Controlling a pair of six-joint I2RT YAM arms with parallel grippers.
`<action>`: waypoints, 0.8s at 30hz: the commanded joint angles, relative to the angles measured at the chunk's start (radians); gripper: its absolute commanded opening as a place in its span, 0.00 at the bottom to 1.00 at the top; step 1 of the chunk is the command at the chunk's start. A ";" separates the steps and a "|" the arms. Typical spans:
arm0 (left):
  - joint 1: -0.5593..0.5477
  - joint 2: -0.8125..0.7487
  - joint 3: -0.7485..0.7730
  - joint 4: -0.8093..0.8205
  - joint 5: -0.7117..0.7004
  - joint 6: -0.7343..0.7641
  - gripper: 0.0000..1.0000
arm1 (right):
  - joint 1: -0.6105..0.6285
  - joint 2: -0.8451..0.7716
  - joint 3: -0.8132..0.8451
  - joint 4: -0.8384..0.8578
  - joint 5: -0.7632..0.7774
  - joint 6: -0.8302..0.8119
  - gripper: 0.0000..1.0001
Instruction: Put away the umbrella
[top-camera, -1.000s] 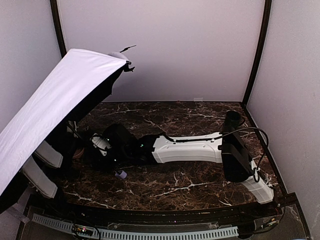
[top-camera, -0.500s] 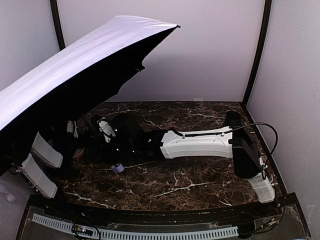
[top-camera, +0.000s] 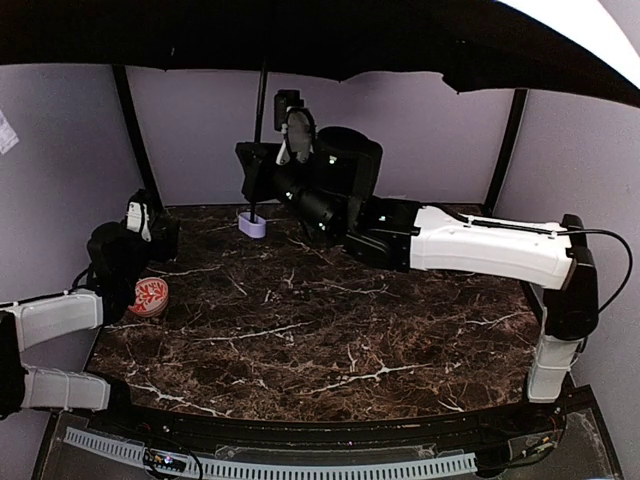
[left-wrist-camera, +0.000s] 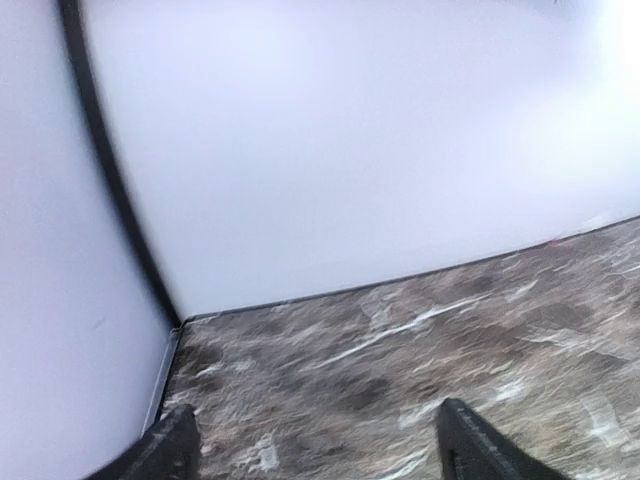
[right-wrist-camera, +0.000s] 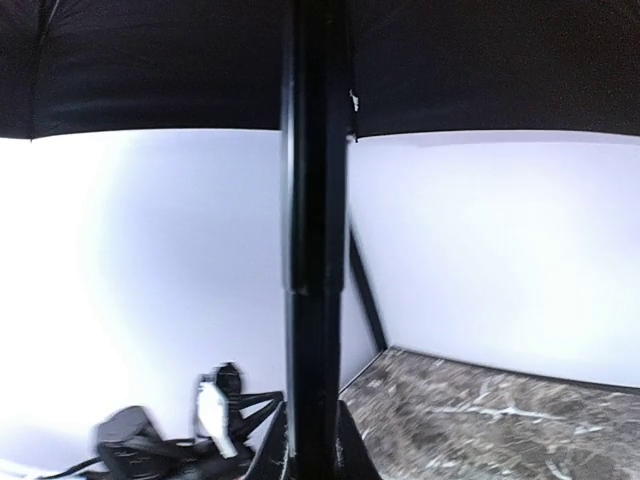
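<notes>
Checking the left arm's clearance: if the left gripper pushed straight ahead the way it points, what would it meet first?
The way looks free over the table, so the left gripper would probably reach the back wall first, near the corner post; depth is unclear.

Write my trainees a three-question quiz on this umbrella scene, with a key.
1. True or false: the umbrella is folded shut.
2. Which arm's gripper clamps the shaft? A) left B) right C) neither
3. Fill in: the handle knob at the shaft's lower end is ____ in colour.
Key: 1 false, its canopy is spread open. 2 B, the right gripper. 3 lavender.
</notes>
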 joint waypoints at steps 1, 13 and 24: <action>-0.066 -0.141 0.217 -0.449 0.206 -0.076 0.78 | 0.005 -0.027 -0.045 0.033 0.189 -0.024 0.00; -0.406 -0.186 0.511 -0.719 0.326 -0.508 0.70 | 0.050 0.037 -0.073 -0.147 0.308 0.013 0.00; -0.441 0.006 0.479 -0.389 0.357 -0.680 0.78 | 0.096 0.078 -0.124 -0.149 0.290 0.077 0.00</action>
